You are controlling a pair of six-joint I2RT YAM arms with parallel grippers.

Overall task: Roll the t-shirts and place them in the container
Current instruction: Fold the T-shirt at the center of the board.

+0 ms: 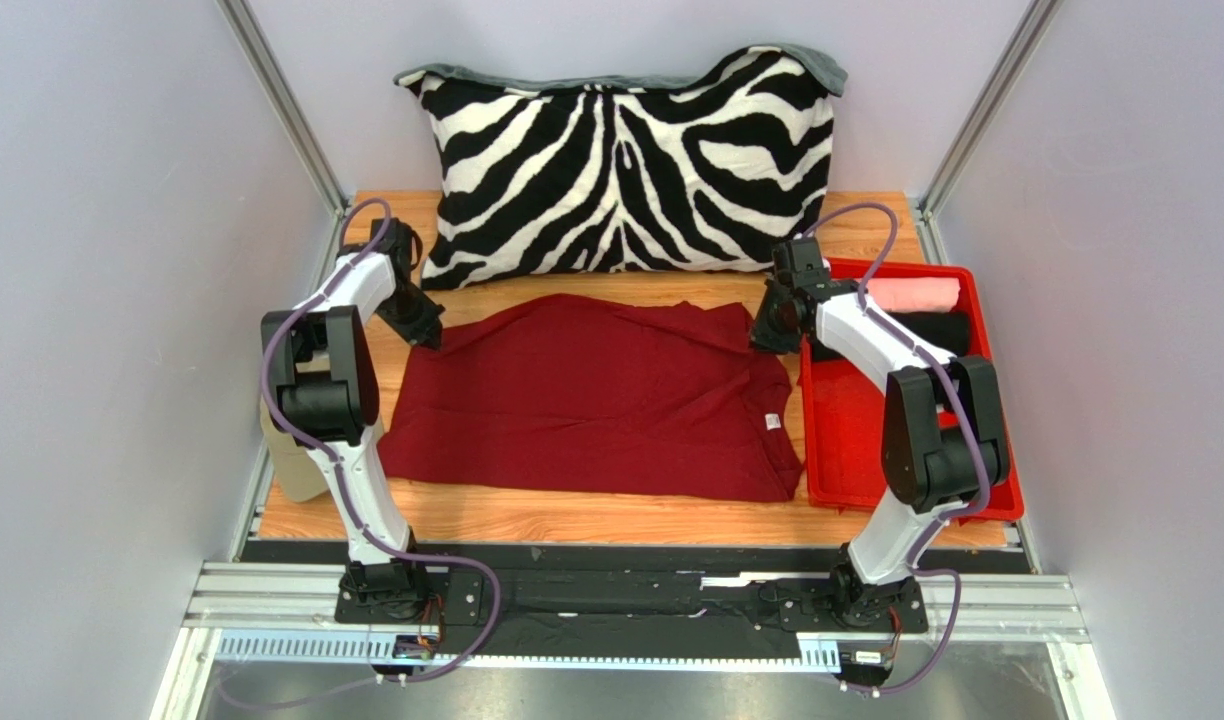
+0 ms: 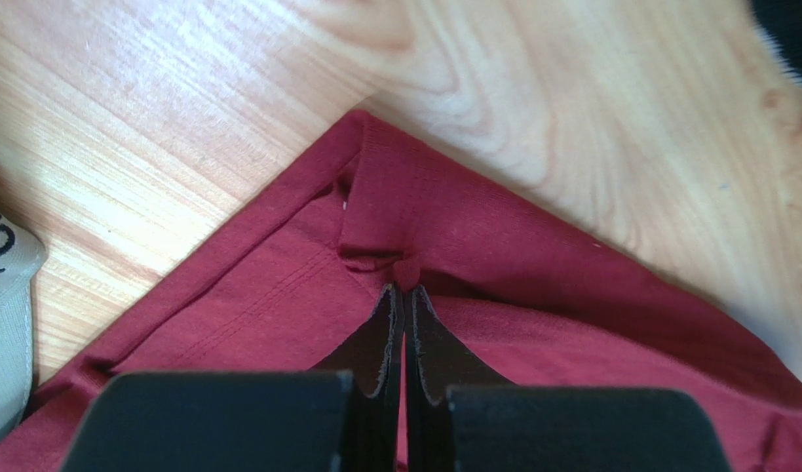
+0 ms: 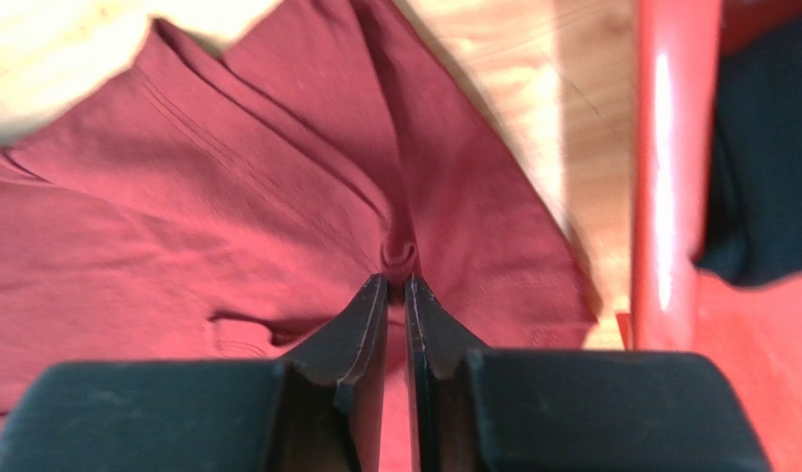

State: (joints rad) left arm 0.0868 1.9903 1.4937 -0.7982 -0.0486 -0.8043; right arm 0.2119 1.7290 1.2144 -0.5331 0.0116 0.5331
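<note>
A: How do they look from above?
B: The white-and-black left arm [image 1: 330, 393], lower left, and its twin right arm [image 1: 934, 435], lower right: white shells, chunky black joints, black base plates [image 1: 453, 593] on a silvery metal rail [image 1: 258, 600].
A: Wiring?
B: A purple cable [image 1: 270, 375] loops along each. Up close, the tapered black fingers [image 2: 372, 346] have frayed pale edges and blocky black mounts [image 2: 208, 423].

Maroon t-shirt [image 1: 596, 393], black-and-white zebra-striped pillow [image 1: 626, 162], red tray [image 1: 874, 458] (pink shirt [image 1: 922, 294], black shirt [image 1: 949, 333]), pale wood table [image 1: 573, 513]

Three t-shirts [image 1: 588, 390]; one pillow [image 1: 618, 165]; one tray [image 1: 836, 450]; probably one cap [image 2: 3, 334].
</note>
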